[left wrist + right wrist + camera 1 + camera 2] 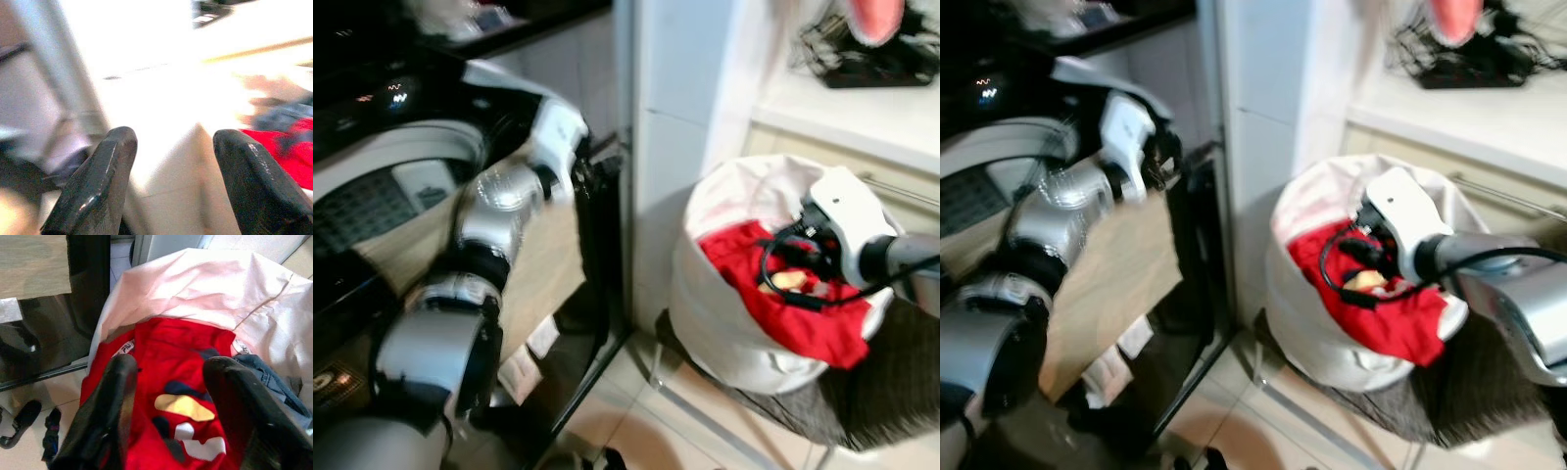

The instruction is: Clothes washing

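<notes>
A white laundry bag (734, 343) stands on a chair at the right, with a red garment (803, 318) bearing yellow and white print lying on top inside it. My right gripper (166, 396) hangs open just above the red garment (166, 347), its fingers (110, 406) either side of the print and holding nothing. A blue denim piece (274, 382) lies beside the red one. My left arm reaches forward at the left, and its gripper (171, 161) is open and empty near the black frame (602, 255) beside the washing machine (372, 176).
A white wall corner (675, 147) separates the machine from the bag. A counter at the back right holds a tangle of black cables. The chair's dark seat is under the bag. Dark slippers (19, 431) lie on the tiled floor.
</notes>
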Motion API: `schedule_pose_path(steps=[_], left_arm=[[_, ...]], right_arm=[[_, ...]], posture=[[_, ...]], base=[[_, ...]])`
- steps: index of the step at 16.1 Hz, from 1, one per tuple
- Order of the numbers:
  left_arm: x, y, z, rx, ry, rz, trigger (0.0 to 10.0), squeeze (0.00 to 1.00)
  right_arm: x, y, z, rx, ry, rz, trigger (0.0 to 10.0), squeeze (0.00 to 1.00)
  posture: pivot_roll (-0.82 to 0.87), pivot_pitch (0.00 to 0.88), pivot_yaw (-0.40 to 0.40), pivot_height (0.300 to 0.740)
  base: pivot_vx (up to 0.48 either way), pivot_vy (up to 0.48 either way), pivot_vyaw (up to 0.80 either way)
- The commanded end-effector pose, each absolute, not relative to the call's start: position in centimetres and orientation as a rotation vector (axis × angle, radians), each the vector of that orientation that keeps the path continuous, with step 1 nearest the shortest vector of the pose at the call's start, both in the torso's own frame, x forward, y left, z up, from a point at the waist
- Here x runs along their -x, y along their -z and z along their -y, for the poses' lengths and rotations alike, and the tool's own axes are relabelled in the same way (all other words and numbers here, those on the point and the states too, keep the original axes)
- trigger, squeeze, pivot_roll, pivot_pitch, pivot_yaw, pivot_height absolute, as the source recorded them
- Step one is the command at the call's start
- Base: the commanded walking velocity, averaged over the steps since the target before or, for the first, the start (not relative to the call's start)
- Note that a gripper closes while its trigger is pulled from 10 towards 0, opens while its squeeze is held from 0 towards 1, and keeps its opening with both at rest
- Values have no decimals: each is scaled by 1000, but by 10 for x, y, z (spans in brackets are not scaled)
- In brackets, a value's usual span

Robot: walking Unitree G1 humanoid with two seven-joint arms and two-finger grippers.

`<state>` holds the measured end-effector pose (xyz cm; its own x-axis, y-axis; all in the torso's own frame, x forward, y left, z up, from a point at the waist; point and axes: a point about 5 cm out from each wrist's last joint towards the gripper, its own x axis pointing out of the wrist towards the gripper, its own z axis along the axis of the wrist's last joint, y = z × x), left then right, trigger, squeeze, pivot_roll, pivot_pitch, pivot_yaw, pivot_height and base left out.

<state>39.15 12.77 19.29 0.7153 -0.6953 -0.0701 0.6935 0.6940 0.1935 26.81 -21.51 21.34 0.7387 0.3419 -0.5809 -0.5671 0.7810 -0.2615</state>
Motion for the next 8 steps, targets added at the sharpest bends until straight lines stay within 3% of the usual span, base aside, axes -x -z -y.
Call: schedule_pose_path(steps=[1, 2, 5, 8], left_arm=[[-384, -198, -124, -238, 871, 36, 10000, 0], [-366, -187, -122, -222, 990, -10, 10000, 0], [-342, -178, -120, -182, 1156, -101, 10000, 0], [-325, -171, -120, -192, 1182, -150, 10000, 0]], right_arm=[[-260, -214, 215, 473, -589, -562, 10000, 1000], [-246, -211, 222, 528, -694, -641, 10000, 1000], [-239, -203, 231, 620, -752, -733, 10000, 1000], [-243, -187, 243, 735, -724, -786, 10000, 1000]], posture=[[-112, 0, 73, 740], [-113, 0, 69, 740], [-107, 0, 61, 740], [-102, 0, 57, 740]], base=[[0, 0, 0], [0, 0, 0], [0, 0, 0], [0, 0, 0]])
